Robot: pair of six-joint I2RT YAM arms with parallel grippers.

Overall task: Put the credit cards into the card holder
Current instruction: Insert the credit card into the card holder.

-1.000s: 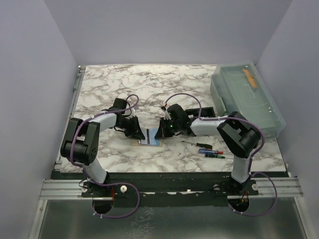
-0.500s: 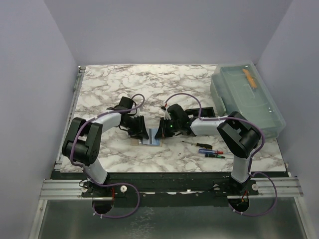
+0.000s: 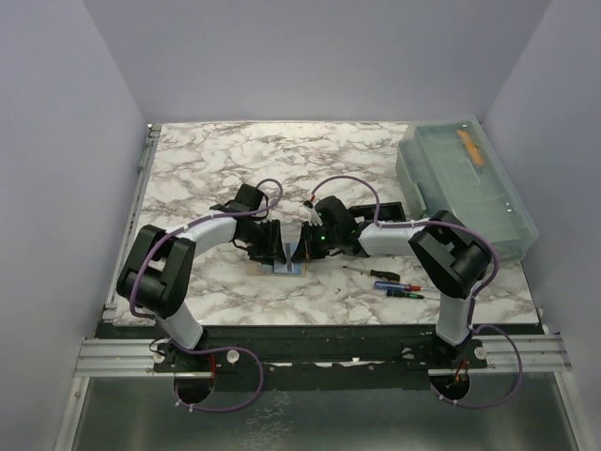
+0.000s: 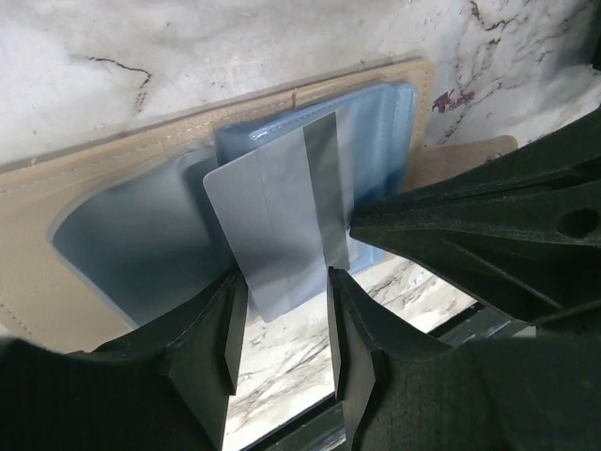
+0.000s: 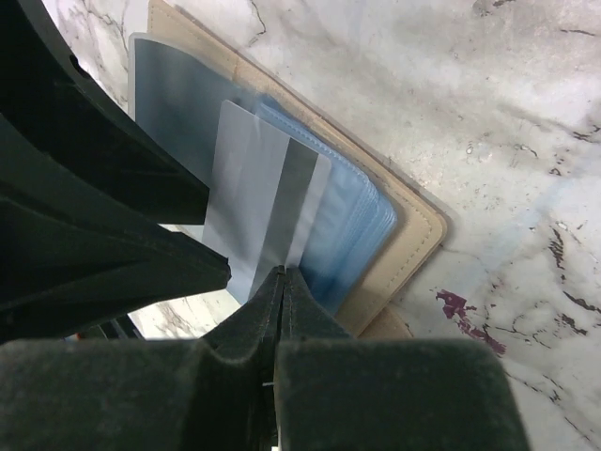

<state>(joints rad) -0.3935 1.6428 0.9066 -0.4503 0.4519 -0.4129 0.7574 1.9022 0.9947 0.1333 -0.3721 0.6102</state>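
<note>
The card holder is a tan-edged folder with blue clear sleeves, lying open on the marble; it also shows in the right wrist view and the top view. My right gripper is shut at a blue sleeve, beside a light blue card with a darker stripe, tilted over the sleeves. My left gripper is open, and the card's lower end lies between its fingertips without clear contact. In the top view both grippers meet over the holder. No second card shows.
A large translucent lidded bin with an orange object inside stands at the right. Small screwdrivers lie right of the holder. A black flat thing is partly hidden behind the right arm.
My left gripper has moved right, up to the right gripper and the card. The right gripper has stayed put and the card has moved right.
</note>
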